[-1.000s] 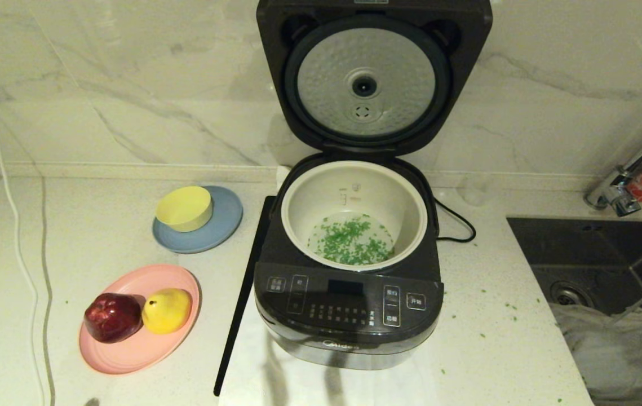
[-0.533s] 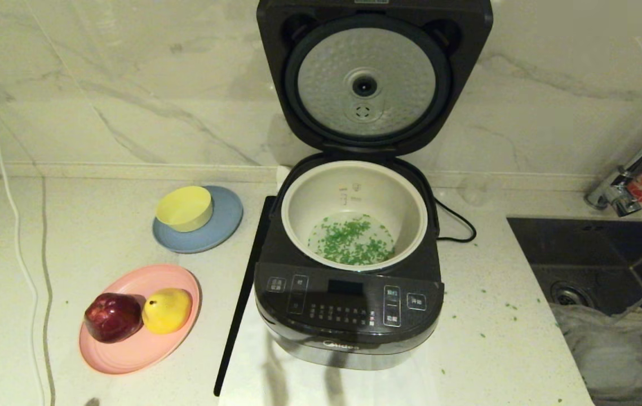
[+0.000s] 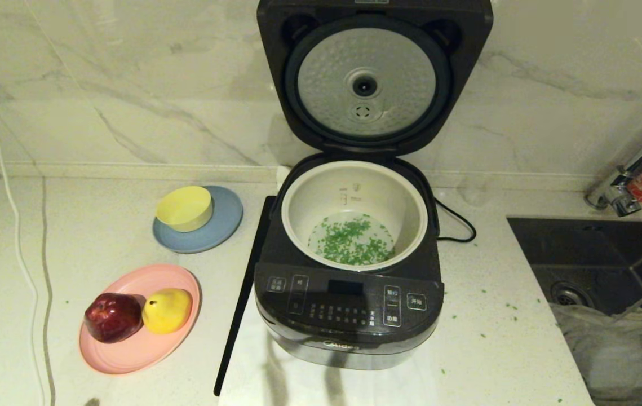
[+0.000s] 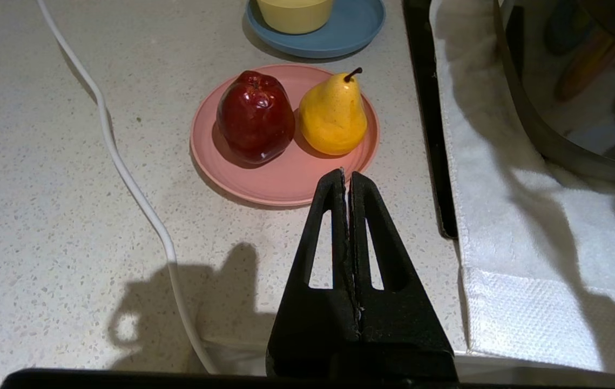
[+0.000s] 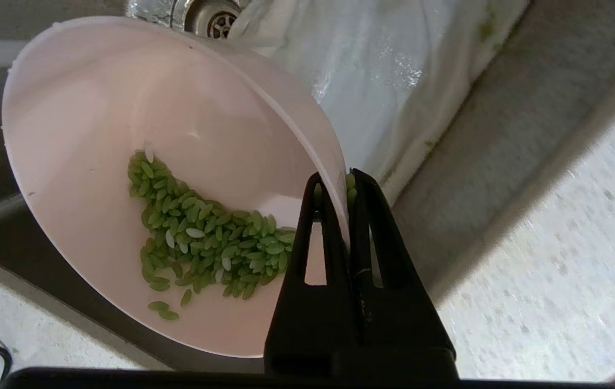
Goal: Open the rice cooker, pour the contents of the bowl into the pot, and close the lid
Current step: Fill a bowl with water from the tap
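Head view shows the rice cooker (image 3: 349,265) near the middle of the surface (image 3: 101,225), its lid (image 3: 374,79) standing fully up and green bits (image 3: 352,241) scattered on the floor of the pot (image 3: 354,214); neither arm appears there. The right pincer (image 5: 333,181), over the sink (image 5: 210,16) at the right edge, is clamped on the rim of the tilted pink bowl (image 5: 96,108), which holds a heap of green grains (image 5: 204,237). The left pincer (image 4: 346,178) hangs closed and empty near the front edge, beside the pink plate (image 4: 280,178). Judging from that thin rim grip, the bowl could twist or slip and spill into the sink, or shed more grains on the way to the pot.
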Available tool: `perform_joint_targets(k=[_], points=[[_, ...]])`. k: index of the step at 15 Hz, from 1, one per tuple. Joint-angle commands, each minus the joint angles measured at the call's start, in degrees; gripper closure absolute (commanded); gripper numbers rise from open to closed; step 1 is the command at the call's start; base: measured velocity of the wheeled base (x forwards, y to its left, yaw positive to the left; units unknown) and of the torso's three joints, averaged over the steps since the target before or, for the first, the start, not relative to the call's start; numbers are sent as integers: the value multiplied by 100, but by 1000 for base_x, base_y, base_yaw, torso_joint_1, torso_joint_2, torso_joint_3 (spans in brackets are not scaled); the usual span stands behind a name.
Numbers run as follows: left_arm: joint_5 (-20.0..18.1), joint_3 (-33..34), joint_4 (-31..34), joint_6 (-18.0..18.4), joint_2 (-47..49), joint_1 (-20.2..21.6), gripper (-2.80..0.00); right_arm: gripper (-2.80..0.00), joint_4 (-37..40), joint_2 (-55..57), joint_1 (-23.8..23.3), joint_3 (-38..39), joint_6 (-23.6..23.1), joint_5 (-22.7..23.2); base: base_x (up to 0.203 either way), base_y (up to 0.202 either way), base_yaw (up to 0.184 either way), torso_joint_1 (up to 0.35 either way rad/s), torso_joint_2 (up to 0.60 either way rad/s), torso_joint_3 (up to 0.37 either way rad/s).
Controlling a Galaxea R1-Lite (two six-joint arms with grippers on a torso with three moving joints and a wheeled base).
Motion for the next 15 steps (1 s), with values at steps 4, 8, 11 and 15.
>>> perform_joint_targets(k=[4,8,11,15], points=[[1,44,-2,7,-4,0,0,0,1,347,240,-319,165,20,0,0,0,0,0,0],[1,44,-2,0,-4,0,0,0,3,501,381,-660,348,13,0,0,0,0,0,0],[1,44,-2,0,-4,0,0,0,9,636,484,-984,577,7,0,0,0,0,0,0],[1,44,-2,0,-4,0,0,0,0,770,609,-1105,701,-6,0,0,0,0,0,0]])
